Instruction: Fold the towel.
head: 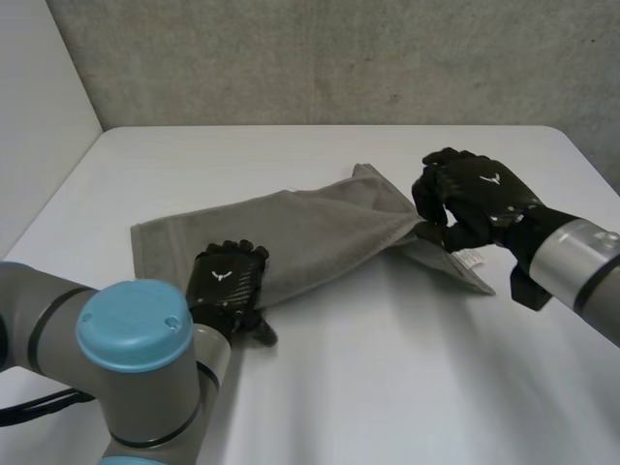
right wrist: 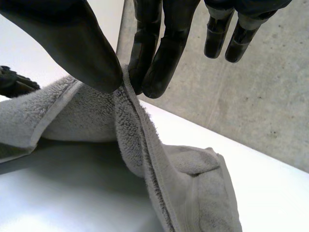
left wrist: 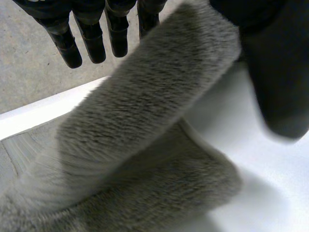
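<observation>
A grey towel point(head: 291, 232) lies across the middle of the white table point(head: 320, 387), its right part lifted off the surface. My right hand point(head: 470, 199) is shut on the towel's raised right edge; in the right wrist view the thumb and fingers point(right wrist: 159, 72) pinch the hemmed edge of the towel point(right wrist: 145, 150). My left hand point(head: 228, 281) is open at the towel's near left part with fingers straight. In the left wrist view its straight fingers point(left wrist: 91, 41) reach over a thick fold of the towel point(left wrist: 145, 111).
A concrete wall point(head: 339, 58) stands behind the table's far edge. A white label point(head: 470, 258) hangs from the towel under my right hand. Bare table surface spreads in front of the towel and to the right.
</observation>
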`<action>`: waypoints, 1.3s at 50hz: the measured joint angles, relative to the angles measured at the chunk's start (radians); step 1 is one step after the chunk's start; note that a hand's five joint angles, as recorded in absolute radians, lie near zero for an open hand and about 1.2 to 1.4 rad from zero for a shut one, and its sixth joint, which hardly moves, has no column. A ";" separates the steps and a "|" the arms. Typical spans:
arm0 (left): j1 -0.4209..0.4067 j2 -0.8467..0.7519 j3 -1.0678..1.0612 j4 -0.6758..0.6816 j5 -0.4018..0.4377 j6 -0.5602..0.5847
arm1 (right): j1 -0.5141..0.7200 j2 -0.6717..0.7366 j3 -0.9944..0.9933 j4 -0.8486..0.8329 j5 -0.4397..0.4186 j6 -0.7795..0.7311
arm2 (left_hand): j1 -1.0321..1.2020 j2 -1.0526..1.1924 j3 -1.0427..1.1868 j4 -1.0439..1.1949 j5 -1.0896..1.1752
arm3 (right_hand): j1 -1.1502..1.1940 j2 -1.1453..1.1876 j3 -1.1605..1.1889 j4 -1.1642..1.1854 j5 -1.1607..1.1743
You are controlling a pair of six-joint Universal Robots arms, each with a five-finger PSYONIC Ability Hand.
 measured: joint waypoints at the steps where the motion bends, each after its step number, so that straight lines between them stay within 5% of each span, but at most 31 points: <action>1: 0.000 -0.017 0.007 0.016 0.000 0.000 | -0.018 -0.019 0.025 0.004 -0.020 0.004 | 0.000 0.000 0.000 0.000 0.000 | 0.000 0.000 0.000 0.000 0.000; 6: -0.002 -0.055 0.031 0.057 -0.001 0.008 | -0.055 -0.054 0.079 0.017 -0.076 0.015 | 0.123 0.150 0.000 0.000 0.163 | 0.000 0.001 0.000 0.000 0.000; 12: 0.003 -0.093 0.072 0.077 -0.001 0.041 | -0.117 -0.084 0.109 0.024 -0.121 0.012 | 0.728 0.773 0.000 0.000 0.768 | 0.000 0.001 0.000 0.000 0.000; 18: 0.048 -0.077 0.073 0.050 0.021 0.060 | -0.156 -0.085 0.103 0.019 -0.132 -0.018 | 0.816 0.858 0.000 0.000 0.869 | 0.000 0.001 0.000 0.000 0.000; 32: 0.152 0.179 0.063 -0.442 0.453 0.109 | -0.156 -0.007 0.044 0.132 -0.180 -0.273 | 0.816 0.858 0.000 0.000 0.869 | 0.000 0.001 0.000 0.000 0.009; 37: 0.228 0.234 0.089 -0.584 0.557 0.218 | -0.154 0.007 0.006 0.234 -0.229 -0.430 | 0.814 0.855 0.000 0.000 0.864 | 0.000 0.001 0.000 0.000 0.009; 47: 0.348 0.147 0.208 -0.607 0.577 0.349 | -0.126 0.111 -0.066 0.257 -0.209 -0.499 | 0.803 0.842 0.000 0.000 0.848 | 0.000 0.001 0.000 0.000 0.009; 50: 0.378 0.081 0.255 -0.602 0.574 0.371 | -0.097 0.157 -0.097 0.250 -0.177 -0.496 | 0.679 0.713 0.000 0.000 0.734 | 0.000 0.001 0.000 0.000 0.009; 55: 0.413 -0.044 0.333 -0.584 0.570 0.424 | -0.031 0.246 -0.149 0.225 -0.114 -0.486 | 0.018 0.035 0.000 0.000 0.037 | 0.000 0.001 0.000 0.000 0.009; 65: 0.415 -0.168 0.383 -0.516 0.562 0.478 | 0.033 0.329 -0.201 0.129 -0.075 -0.360 | -0.014 -0.004 0.000 0.000 -0.001 | 0.000 0.001 0.000 0.000 0.009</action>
